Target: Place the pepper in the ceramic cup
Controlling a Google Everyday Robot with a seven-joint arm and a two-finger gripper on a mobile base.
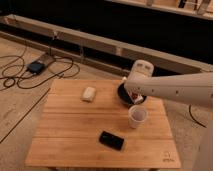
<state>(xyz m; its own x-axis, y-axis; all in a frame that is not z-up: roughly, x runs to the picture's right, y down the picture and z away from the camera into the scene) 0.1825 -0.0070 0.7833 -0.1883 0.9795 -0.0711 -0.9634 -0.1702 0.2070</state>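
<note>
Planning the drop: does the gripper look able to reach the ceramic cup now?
Probably yes: the gripper hangs over the dark bowl right behind the ceramic cup, whose open top is uncovered.

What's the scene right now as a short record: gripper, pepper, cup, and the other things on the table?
gripper: over the right edge of the dark bowl, just behind and above the ceramic cup
pepper: cannot make out; none seen lying on the table
ceramic cup: upright, right of centre
dark bowl: behind the cup, partly hidden by the arm
white case: rear left
black phone: front centre, flat
table: wooden slats
</note>
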